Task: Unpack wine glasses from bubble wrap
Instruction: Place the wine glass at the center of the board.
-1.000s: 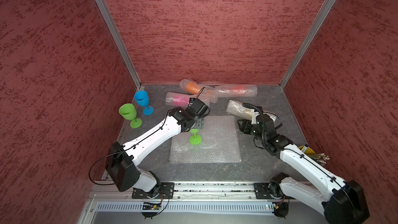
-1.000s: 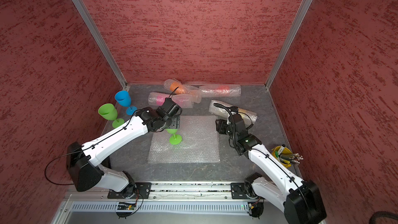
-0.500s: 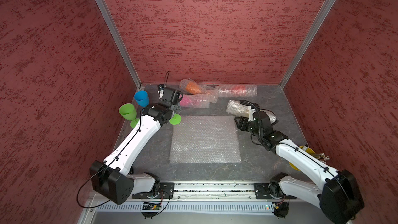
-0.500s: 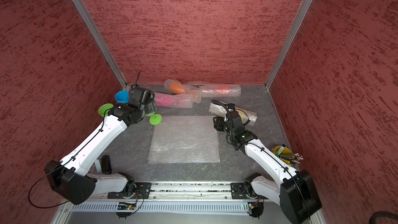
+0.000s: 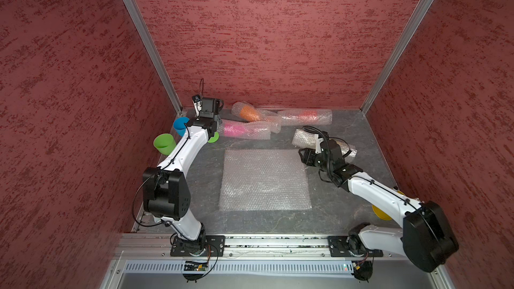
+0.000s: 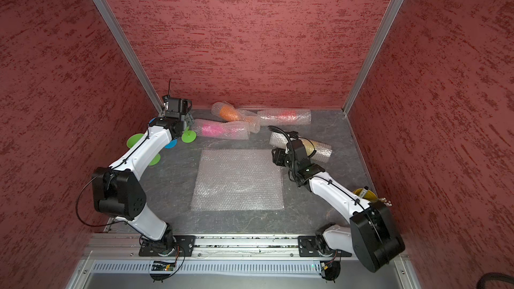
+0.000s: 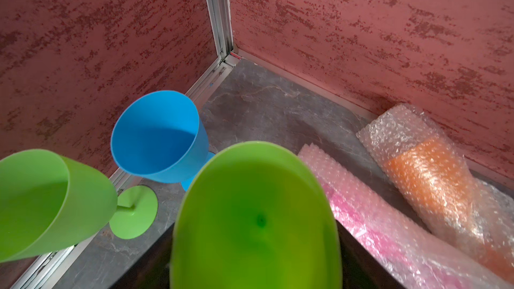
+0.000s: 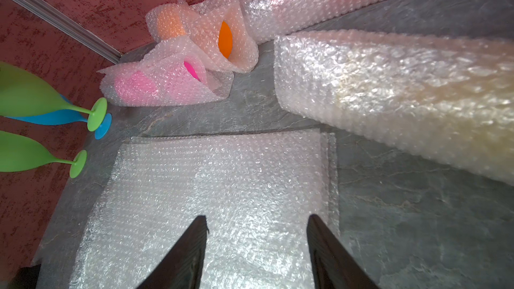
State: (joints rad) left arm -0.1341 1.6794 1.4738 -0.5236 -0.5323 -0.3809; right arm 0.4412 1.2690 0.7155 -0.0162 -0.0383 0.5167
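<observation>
Held green goblet (image 7: 256, 212): long axis vertical, mouth up toward the left wrist camera, stem and round foot pointing down at the back-left corner of the table (image 5: 205, 179). Whether the foot touches the surface cannot be told. Opaque bright green, smooth, plastic-looking, unwrapped

Left gripper (image 7: 256, 258): clamped on the bowl, with dark fingers (image 7: 361, 262) flanking it on two sides. The goblet sits directly under the wrist

Neighbours:
- Blue goblet (image 5: 180, 125) is upright, just beside the held one on its left.
- Second green goblet (image 5: 164, 143) is upright, nearer the robot's base.
- Pink roll (image 5: 244, 129) of bubble wrap lies just to the right of the held goblet, long axis running left-right.
- Orange roll (image 5: 250, 113) and red roll (image 5: 306, 115) lie behind the pink one.

Right gripper (image 8: 257, 232): jaws spread with nothing between them. It hovers over the right edge of the flat bubble wrap sheet (image 5: 264, 180) at table centre. Yellowish roll (image 8: 389, 93) lies just beyond it, well apart from the held goblet
</observation>
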